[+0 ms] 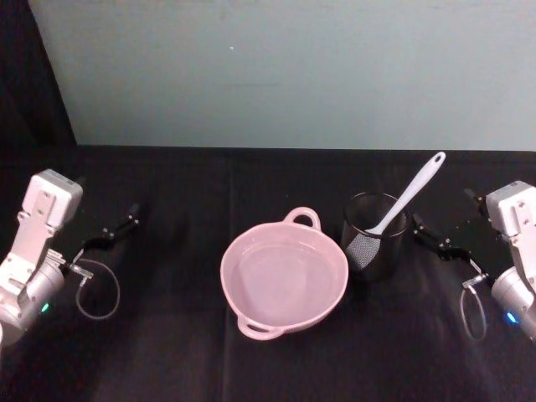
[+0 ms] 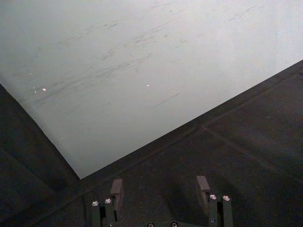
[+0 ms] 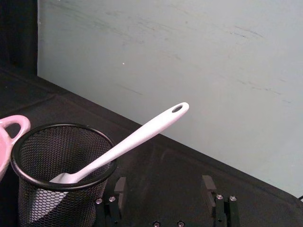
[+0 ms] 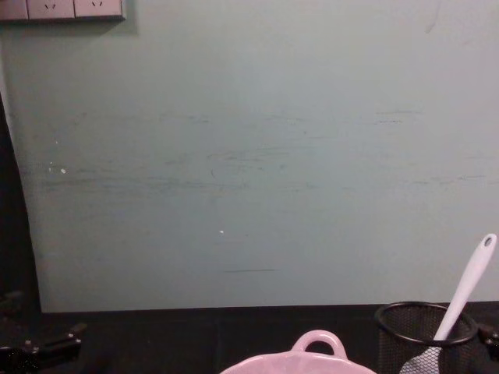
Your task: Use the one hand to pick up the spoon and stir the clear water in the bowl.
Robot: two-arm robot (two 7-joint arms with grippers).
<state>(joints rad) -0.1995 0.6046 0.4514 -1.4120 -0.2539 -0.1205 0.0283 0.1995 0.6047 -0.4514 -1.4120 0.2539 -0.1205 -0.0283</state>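
The pale pink bowl (image 1: 285, 280) sits mid-table with clear water in it; its rim and loop handle (image 4: 316, 343) rise at the chest view's lower edge. The white spoon (image 1: 410, 193) stands head-down in a black wire-mesh cup (image 1: 374, 236) just right of the bowl, handle leaning up and to the right. In the right wrist view the spoon (image 3: 137, 137) leans out of the cup (image 3: 61, 165) just ahead of my right gripper (image 3: 163, 183), which is open and holds nothing. From the head, the right gripper (image 1: 442, 209) is right of the cup. My left gripper (image 1: 117, 222) rests open at far left.
A black cloth (image 1: 167, 352) covers the table, and a pale green wall (image 1: 293, 67) stands behind it. The left gripper (image 2: 160, 185) faces bare cloth and wall. Cable loops (image 1: 99, 289) hang off both wrists. Wall sockets (image 4: 74, 8) sit high on the left.
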